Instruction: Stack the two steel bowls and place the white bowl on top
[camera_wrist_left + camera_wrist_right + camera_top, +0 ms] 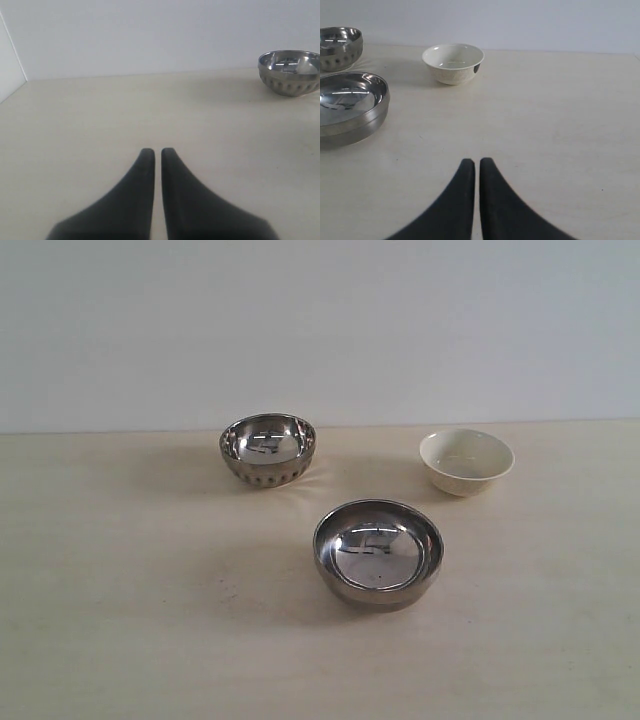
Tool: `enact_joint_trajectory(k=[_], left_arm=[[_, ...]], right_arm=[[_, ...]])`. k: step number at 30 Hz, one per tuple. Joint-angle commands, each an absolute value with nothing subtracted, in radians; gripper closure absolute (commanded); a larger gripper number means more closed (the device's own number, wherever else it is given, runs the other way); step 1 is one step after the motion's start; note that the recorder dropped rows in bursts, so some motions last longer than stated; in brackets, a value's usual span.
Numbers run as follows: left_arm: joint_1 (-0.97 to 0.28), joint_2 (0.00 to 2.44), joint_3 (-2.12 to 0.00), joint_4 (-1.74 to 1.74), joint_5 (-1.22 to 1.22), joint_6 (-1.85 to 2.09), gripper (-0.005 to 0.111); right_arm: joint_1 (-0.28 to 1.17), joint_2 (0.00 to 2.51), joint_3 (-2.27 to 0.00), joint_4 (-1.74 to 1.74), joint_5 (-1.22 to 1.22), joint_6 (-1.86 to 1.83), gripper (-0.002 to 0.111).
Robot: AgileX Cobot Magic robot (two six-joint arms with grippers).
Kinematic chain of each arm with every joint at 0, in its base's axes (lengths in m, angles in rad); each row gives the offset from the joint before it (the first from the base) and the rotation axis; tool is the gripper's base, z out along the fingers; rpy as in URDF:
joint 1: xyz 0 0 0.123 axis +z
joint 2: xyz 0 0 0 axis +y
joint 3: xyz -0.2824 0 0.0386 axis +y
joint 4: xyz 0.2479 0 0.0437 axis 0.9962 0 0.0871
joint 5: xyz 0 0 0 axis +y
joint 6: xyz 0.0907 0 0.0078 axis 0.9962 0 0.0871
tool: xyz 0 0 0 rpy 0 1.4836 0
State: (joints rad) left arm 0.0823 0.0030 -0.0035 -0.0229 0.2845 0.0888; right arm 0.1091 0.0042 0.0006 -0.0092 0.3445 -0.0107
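Three bowls stand apart on the pale table [120, 620]. The wider smooth steel bowl [378, 553] [347, 107] sits nearest the front, at the middle. The smaller ribbed steel bowl [267, 448] [290, 71] [339, 47] stands behind it to the left. Back right is the cream-white bowl [466, 461] [453, 63]. Neither arm shows in the exterior view. My left gripper [154, 151] is shut and empty over bare table, far from the ribbed bowl. My right gripper [473, 161] is also shut and empty, well short of the white bowl.
A plain light wall [320, 330] runs along the table's far edge. A side wall panel [9, 65] shows in the left wrist view. Nothing else lies on the table.
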Motion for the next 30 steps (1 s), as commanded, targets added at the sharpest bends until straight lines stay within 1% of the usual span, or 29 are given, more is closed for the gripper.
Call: enact_joint_trajectory(k=[1,6,10,14,21,23,26,30], left_arm=[[0.077,0.0,0.0,0.019,0.285,0.13,0.103],[0.077,0.0,0.0,0.035,0.241,0.136,0.103],[0.077,0.0,0.0,-0.136,0.081,0.08,0.103],[0.077,0.0,0.0,-0.244,-0.165,0.035,0.103],[0.077,0.0,0.0,-0.251,-0.618,-0.164,0.103],[0.077,0.0,0.0,-0.246,-0.712,-0.198,0.103],[0.077,0.023,-0.062,-0.248,-0.681,-0.183,0.103],[0.077,0.124,-0.19,-0.246,-0.498,-0.133,0.103]], right_arm=[[0.112,0.0,0.0,-0.01,0.342,-0.007,0.107],[0.112,0.0,0.0,-0.01,0.342,-0.007,0.107],[0.112,0.0,0.0,-0.01,0.342,-0.007,0.107],[0.112,0.0,0.0,-0.01,0.342,-0.007,0.107],[0.112,0.0,0.0,-0.01,0.342,-0.007,0.107],[0.112,0.0,0.0,-0.01,0.342,-0.007,0.107],[0.112,0.0,0.0,-0.01,0.342,-0.007,0.107],[0.112,0.0,0.0,-0.01,0.342,-0.007,0.107]])
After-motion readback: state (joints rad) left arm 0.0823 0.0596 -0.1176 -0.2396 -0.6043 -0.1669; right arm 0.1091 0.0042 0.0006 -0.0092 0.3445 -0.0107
